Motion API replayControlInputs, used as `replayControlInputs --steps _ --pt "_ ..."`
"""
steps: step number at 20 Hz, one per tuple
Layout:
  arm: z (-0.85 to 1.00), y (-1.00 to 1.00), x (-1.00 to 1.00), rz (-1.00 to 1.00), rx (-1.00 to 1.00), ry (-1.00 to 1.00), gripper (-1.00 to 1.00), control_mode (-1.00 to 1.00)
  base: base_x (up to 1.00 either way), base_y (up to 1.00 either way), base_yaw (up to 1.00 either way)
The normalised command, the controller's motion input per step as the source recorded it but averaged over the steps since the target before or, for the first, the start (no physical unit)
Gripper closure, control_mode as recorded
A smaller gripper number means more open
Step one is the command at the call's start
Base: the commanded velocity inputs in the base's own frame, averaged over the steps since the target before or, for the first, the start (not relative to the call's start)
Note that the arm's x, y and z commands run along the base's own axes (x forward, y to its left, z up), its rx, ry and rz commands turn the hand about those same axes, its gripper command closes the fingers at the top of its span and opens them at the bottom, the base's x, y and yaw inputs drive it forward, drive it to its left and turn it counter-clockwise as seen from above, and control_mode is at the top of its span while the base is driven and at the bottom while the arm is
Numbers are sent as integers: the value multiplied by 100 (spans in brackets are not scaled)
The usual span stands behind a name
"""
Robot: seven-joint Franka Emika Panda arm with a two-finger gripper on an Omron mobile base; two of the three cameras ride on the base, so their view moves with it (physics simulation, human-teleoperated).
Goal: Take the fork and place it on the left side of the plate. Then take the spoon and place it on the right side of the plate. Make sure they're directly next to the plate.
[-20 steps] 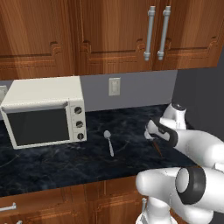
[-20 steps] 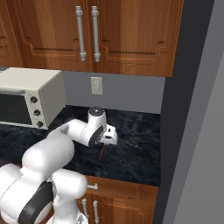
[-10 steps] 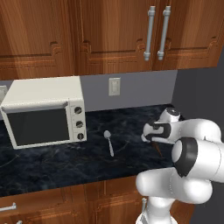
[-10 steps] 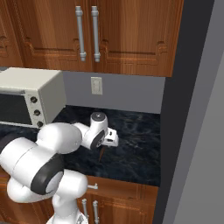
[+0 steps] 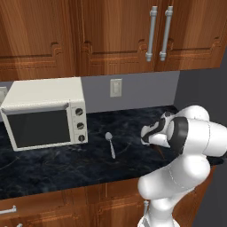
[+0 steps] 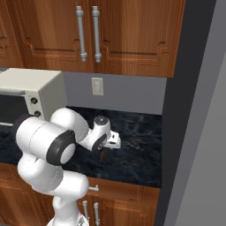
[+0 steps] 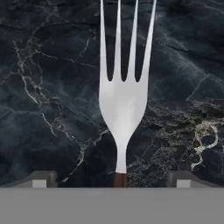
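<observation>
Right then, the silver-tined, dark-handled fork (image 7: 121,105) was seen centred lengthwise between the 2 spread, empty fingertips of the gripper (image 7: 113,178).

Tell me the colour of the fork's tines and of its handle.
The fork has silver tines and a dark brown handle, clearest in the hand view.

One fork (image 7: 124,105) — seemingly one spoon (image 5: 109,143)

The microwave (image 5: 44,113) stands on the countertop (image 5: 66,166) against the back wall. The spoon (image 5: 109,143) lies on the countertop just right of the microwave; the fork (image 7: 124,94) lies farther right, well apart.
</observation>
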Motion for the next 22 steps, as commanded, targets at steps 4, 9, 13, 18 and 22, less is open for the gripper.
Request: replayControlInputs --steps 4,9,13,18,22 --pt "-28 -8 24 0 0 0 -100 -100 0 0 0" --pt "-35 -1 10 0 0 0 100 -100 0 0 0" --pt "-57 6 0 0 -3 5 100 -100 0 0 0" --pt "-74 32 -9 0 -7 10 100 -100 0 0 0" --pt "-72 59 -13 0 -4 20 100 -100 0 0 0"
